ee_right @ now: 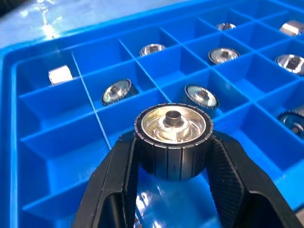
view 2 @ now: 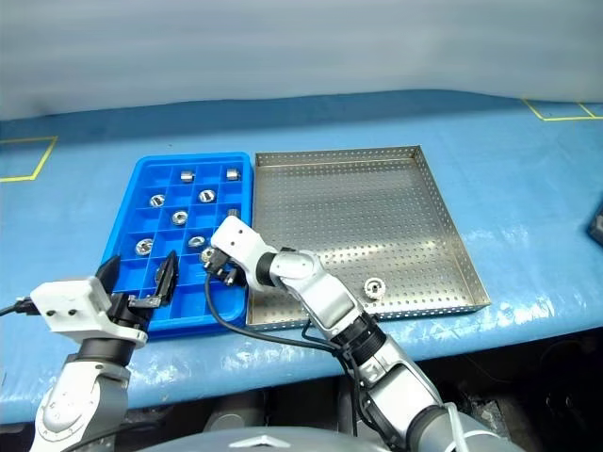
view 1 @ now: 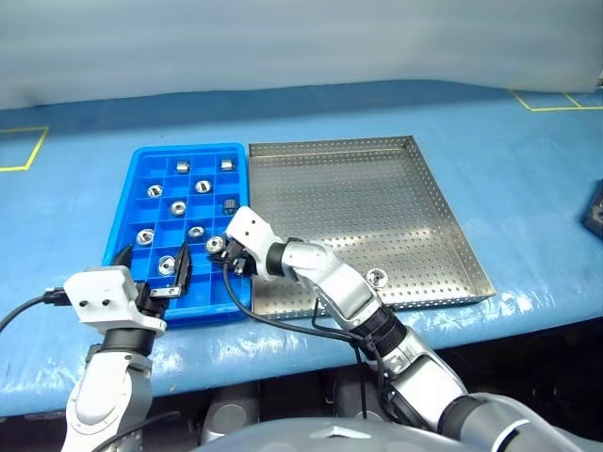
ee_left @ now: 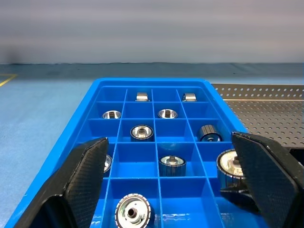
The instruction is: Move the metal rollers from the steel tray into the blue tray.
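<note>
Left end effector [view 1: 151,273] hangs wide open and empty over the near edge of the bright blue gridded plastic tray [view 1: 132,193]; right end effector [ee_right: 171,156] is clamped on a small shiny ribbed metal roller [ee_right: 172,140] above a near cell, axis pointing back toward its wrist. Placing is in hand: lower, then release. One roller [view 1: 377,277] remains in the perforated steel tray [view 1: 443,217] on the blue worktop [view 1: 528,160]

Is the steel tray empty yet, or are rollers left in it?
Not empty: one roller lies near the steel tray front rim.
</note>
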Tool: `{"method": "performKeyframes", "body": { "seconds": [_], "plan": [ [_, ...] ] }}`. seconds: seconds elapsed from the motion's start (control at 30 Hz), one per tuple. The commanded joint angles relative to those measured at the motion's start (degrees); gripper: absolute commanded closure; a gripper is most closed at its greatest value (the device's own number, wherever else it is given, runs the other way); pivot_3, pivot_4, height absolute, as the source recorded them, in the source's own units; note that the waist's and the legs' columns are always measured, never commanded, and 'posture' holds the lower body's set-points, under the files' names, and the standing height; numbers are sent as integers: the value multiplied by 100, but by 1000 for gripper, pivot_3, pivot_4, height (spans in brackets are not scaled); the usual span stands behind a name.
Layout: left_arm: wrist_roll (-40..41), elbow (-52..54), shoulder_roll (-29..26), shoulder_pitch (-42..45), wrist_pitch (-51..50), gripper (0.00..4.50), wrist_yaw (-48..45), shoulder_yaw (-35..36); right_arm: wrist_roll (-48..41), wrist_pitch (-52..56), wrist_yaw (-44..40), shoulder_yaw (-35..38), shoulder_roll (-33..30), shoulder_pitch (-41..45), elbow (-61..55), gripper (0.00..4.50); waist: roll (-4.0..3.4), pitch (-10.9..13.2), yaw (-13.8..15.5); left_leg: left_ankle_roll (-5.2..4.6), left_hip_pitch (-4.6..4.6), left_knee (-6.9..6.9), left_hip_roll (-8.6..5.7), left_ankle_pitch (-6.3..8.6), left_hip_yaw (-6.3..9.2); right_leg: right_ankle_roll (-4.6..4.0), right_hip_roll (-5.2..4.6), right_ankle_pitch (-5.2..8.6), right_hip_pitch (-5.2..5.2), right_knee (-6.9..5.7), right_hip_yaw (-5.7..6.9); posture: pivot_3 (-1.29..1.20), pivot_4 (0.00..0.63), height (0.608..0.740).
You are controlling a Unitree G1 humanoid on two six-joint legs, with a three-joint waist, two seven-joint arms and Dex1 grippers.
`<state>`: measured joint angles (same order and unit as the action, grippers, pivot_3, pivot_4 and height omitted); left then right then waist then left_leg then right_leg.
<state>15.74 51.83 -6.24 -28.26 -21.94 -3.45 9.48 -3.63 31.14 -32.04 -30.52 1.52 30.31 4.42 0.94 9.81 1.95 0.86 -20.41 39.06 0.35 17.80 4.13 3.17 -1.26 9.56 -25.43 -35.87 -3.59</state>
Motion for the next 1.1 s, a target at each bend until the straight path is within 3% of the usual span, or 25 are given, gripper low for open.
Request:
{"method": "performKeyframes", "body": {
  "seconds": [0.03,0.23,0.47,0.73,1.1],
  "plan": [
    [-23,122,-81,75,57,0,-59,-40,-52,55,35,132,59,-56,-166,1862,0,0,-3,0,1,0,0,0,1,0,0,0,1,-1,1,212,150,740],
    [64,-7,-316,331,-111,0,-244,-75,6,151,351,356,61,-188,-396,42,0,-1,-19,3,1,1,1,-2,6,-1,0,1,4,-1,5,159,150,740],
    [93,-414,-717,1077,-319,0,-635,-401,276,779,1053,1128,-552,-509,-1568,42,-3,0,-138,8,-4,1,0,-4,5,0,-1,0,2,1,6,25,150,740],
    [262,-1029,-1020,1949,-395,0,-1169,-680,549,2204,1341,1616,-1586,-955,-2986,42,-5,0,-565,7,-5,0,2,-4,2,-1,0,0,0,1,3,-134,150,740],
    [271,-1386,-1120,2307,-360,0,-1525,-1090,269,4257,1484,1621,-1835,-1344,-4512,42,-4,-1,-1078,5,-3,4,0,-3,-18,16,2,-9,0,1,-24,-201,150,740]
  ]
}}
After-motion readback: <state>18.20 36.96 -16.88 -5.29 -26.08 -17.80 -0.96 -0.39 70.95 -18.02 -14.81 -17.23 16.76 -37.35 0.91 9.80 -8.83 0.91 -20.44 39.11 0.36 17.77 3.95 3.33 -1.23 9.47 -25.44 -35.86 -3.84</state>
